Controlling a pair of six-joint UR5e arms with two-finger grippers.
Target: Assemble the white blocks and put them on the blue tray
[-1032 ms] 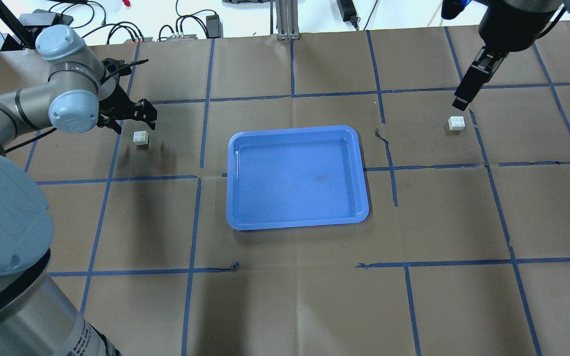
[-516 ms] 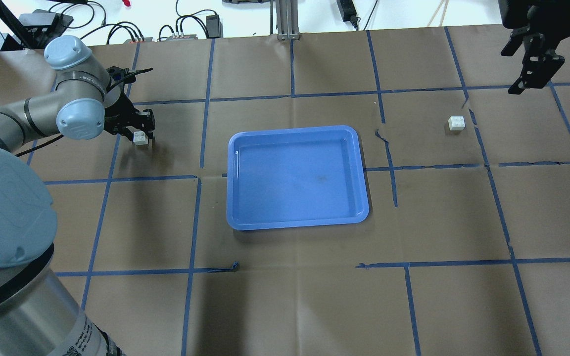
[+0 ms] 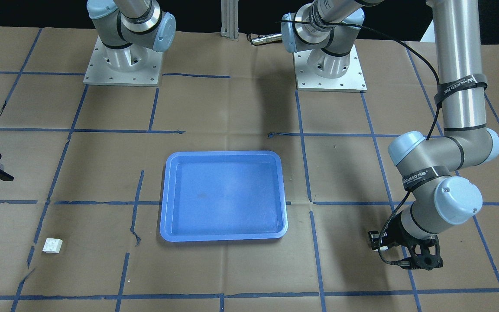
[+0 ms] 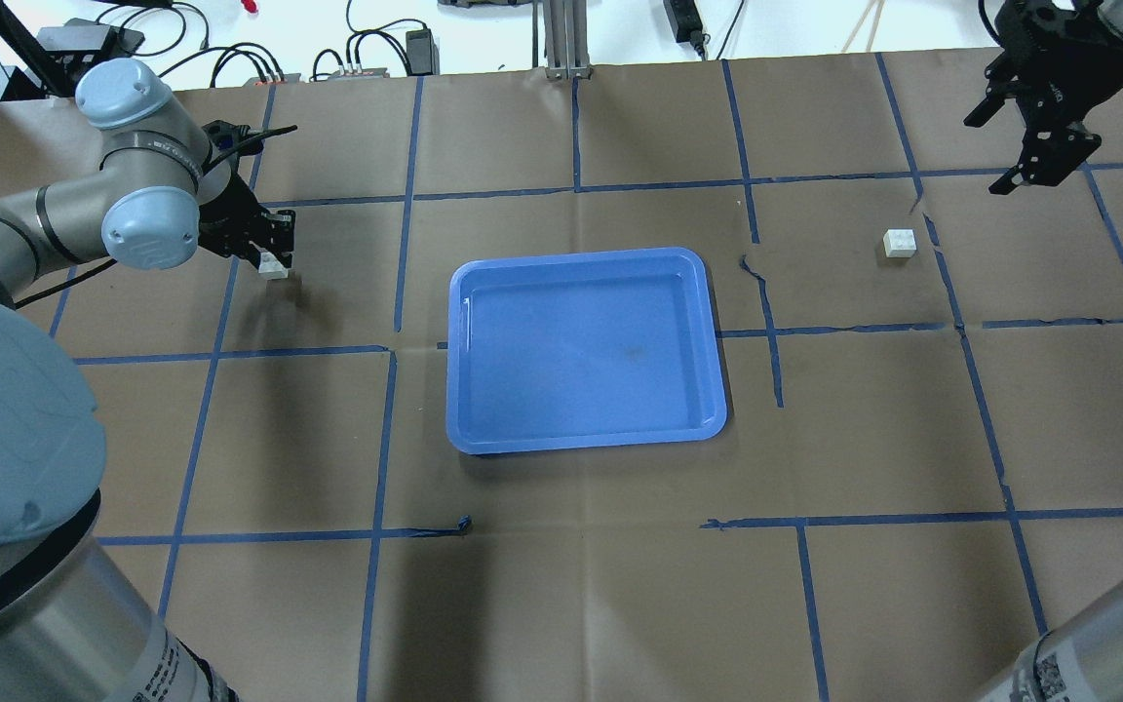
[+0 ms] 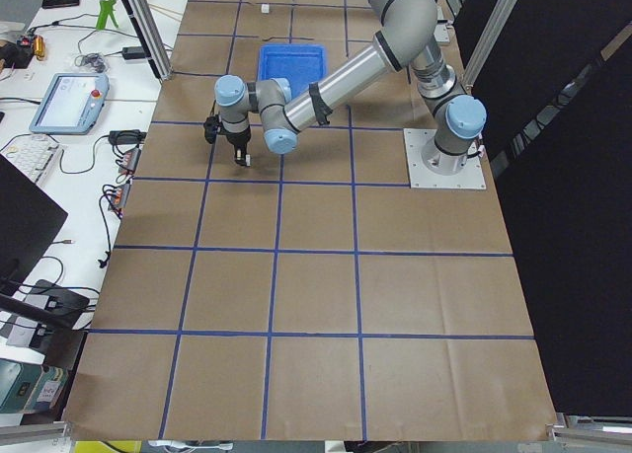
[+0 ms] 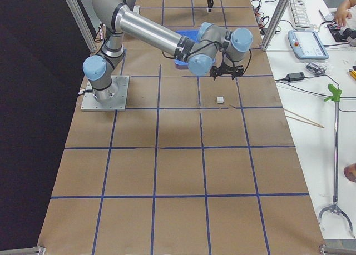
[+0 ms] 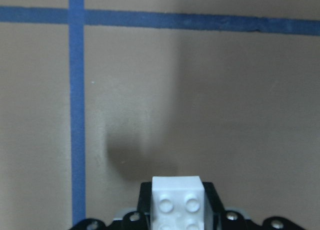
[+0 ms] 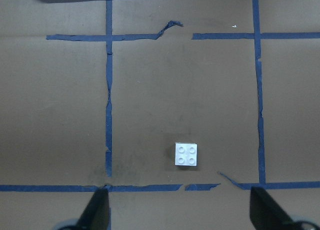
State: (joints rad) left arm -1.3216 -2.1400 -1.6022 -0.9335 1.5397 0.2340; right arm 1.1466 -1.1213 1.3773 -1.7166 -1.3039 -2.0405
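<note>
Because it is a small, hard plastic brick, the first white block (image 7: 177, 202) should weigh almost nothing and resist crushing, but its smooth walls may slip. I take hold on two opposite flat sides, leaving the four studs clear. It sits between the left fingers (image 7: 214, 202), which are closed against those sides, well to the left of the blue tray (image 4: 581, 255). I cannot tell whether it has left the table (image 4: 561, 585). The second white block (image 8: 186, 154) lies studs-up on the table, right of the tray. The right fingers (image 8: 98, 210) are spread wide, holding nothing, apart from that block.
</note>
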